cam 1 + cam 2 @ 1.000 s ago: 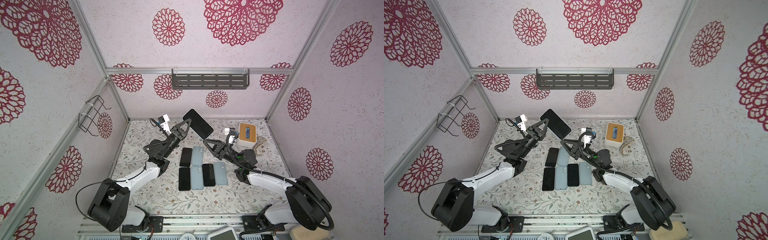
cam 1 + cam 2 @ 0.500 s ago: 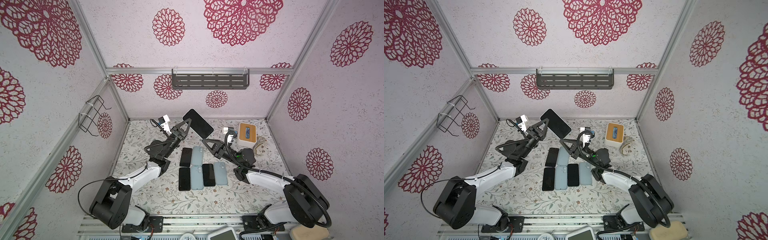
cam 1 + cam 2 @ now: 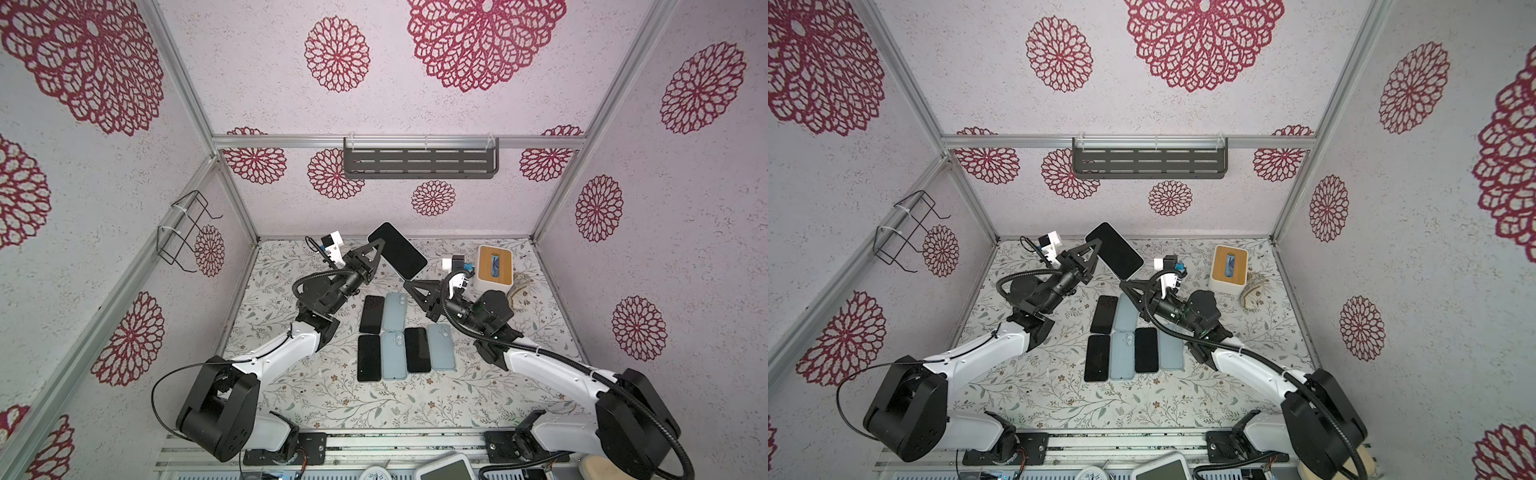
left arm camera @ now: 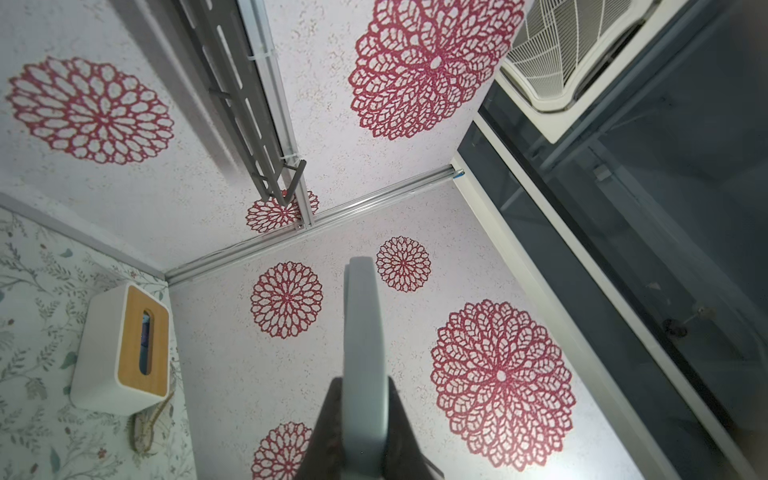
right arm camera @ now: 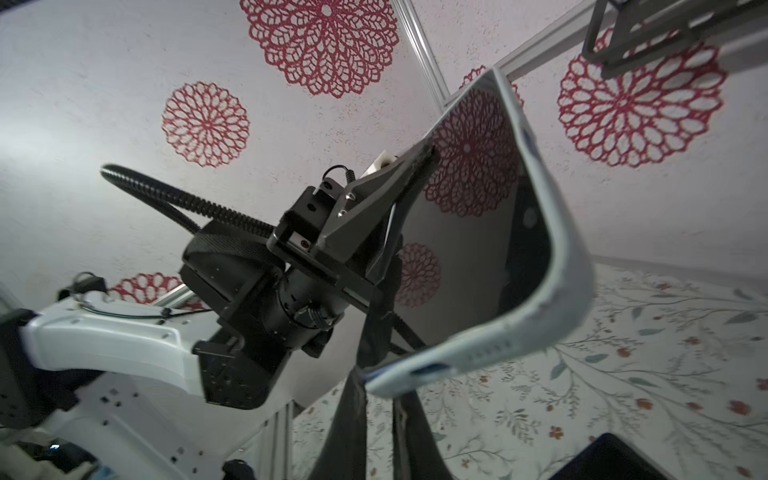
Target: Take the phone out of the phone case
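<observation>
1. Blue and pale, the case [image 5: 561, 291] wraps the phone [image 3: 397, 250]. The phone hangs tilted in the air just above the middle of both top views, dark screen up and clear of the table [image 3: 332, 395].
2. The left gripper [image 3: 379, 246] is at the phone's left edge in both top views and is clamped tight on the phone. One finger [image 5: 415, 166] lies on the glass, and the left wrist view shows the case's edge squeezed between both fingers.
3. The right gripper [image 3: 406, 283] meets the phone's lower right corner in both top views. At the bottom centre of the right wrist view its fingers [image 5: 353, 419] stand almost together, with the case's corner pinched between them.
4. The phone sits seated in the case, whose rim hugs the glass along the two edges that show in the right wrist view.
5. Below the raised phone, at frame centre, three dark phones [image 3: 368, 358] and three blue backs [image 3: 394, 355] lie flat on the table in two rows, side by side.
6. A tissue box [image 3: 493, 268] stands right of centre, near the back wall.
7. A grey shelf [image 3: 419, 163] hangs on the back wall, at upper centre.
</observation>
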Robot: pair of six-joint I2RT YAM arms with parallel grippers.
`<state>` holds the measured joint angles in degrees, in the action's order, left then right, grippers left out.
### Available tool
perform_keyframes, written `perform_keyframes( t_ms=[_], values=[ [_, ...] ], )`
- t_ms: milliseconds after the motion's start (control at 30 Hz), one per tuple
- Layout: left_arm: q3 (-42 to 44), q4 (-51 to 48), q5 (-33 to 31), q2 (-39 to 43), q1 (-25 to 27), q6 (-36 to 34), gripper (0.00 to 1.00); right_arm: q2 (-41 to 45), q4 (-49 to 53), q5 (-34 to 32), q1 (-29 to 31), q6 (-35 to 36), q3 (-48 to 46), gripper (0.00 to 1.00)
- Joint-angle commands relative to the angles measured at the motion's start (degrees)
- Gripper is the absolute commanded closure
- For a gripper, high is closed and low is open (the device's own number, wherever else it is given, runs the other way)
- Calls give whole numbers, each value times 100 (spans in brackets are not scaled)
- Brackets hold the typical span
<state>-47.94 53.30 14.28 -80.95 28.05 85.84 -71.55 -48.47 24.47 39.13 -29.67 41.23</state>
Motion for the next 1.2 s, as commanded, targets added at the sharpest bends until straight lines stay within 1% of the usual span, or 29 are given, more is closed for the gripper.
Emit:
perform_keyframes(
  t_ms=[0, 67, 133, 200, 233, 267, 333, 367, 433, 500, 533, 567, 600, 633, 667, 700, 733, 767, 800, 867, 900, 933, 1000, 1100, 1167],
  values=[
    [-314, -645, 725, 260, 322, 241, 100, 214, 1375, -1256, 146, 2203, 395, 100],
    [-355, -720, 829, 289, 409, 281, 100, 351, 1285, -1764, 141, 2566, 341, 100],
    [-382, -798, 918, 369, 405, 272, 100, 463, 1233, -1948, 146, 2783, 282, 100],
    [-404, -1008, 977, 511, 347, 174, 100, 646, 1112, -1992, 138, 2776, 103, 100],
    [-425, -1132, 1026, 599, 262, 117, 100, 773, 1023, -1958, 137, 2749, -90, 97],
    [-435, -1267, 1112, 699, 148, 78, 100, 906, 981, -1922, 134, 2710, -265, 81],
    [-501, -1450, 1443, 860, -169, 49, 100, 1210, 1028, -1804, 120, 2656, -670, 64],
    [-564, -1576, 1774, 919, -411, 74, 100, 1404, 1134, -1687, 110, 2631, -883, 55],
    [-648, -1753, 2352, 1104, -974, 133, 100, 1798, 1377, -1418, 95, 2613, -1244, 47],
    [-1072, -2580, 3287, 1221, -1549, -354, 100, 2219, 1471, -1206, 69, 2494, -1586, 35],
    [-1405, -3302, 3739, 1247, -1736, -926, 100, 2404, 1479, -984, 38, 2454, -1729, 29],
    [-1772, -4077, 4145, 1255, -1830, -1575, 100, 2525, 1527, -740, 2, 2404, -1784, 26],
    [-2078, -4834, 4445, 1225, -1855, -2182, 100, 2572, 1625, -487, -39, 2370, -1752, 24],
    [-2459, -5841, 4640, 1184, -1858, -3007, 100, 2568, 1760, -93, -78, 2338, -1635, 24],
    [-2891, -7108, 4720, 1109, -1845, -4067, 100, 2470, 1911, 237, -106, 2298, -1466, 24],
    [-3265, -8102, 4728, 1019, -1839, -4888, 100, 2347, 2051, 469, -116, 2265, -1296, 24],
    [-3586, -8883, 4701, 920, -1830, -5601, 100, 2158, 2215, 719, -123, 2201, -1078, 24],
    [-3801, -9489, 4681, 817, -1823, -6089, 100, 1957, 2320, 987, -125, 2140, -854, 25],
    [-3994, -9991, 4668, 715, -1813, -6427, 100, 1794, 2396, 1169, -125, 2094, -684, 26],
    [-4375, -10845, 4498, 502, -1734, -7195, 100, 1450, 2437, 1501, -125, 2021, -379, 28],
    [-4495, -11080, 4353, 431, -1696, -7392, 100, 1318, 2422, 1620, -110, 1994, -266, 29],
    [-4547, -11127, 4339, 397, -1652, -7520, 100, 1170, 2455, 1744, -103, 1983, -127, 30],
    [-4548, -11012, 4324, 363, -1580, -7547, 100, 943, 2426, 1911, -61, 1910, 92, 32],
    [-4475, -10665, 4312, 398, -1489, -7405, 100, 655, 1628, 2281, 14, 1444, 109, 32],
    [-4246, -10101, 4410, 510, -1440, -7127, 100, 447, 1122, 2435, 37, 1099, 106, 34]
  ],
)
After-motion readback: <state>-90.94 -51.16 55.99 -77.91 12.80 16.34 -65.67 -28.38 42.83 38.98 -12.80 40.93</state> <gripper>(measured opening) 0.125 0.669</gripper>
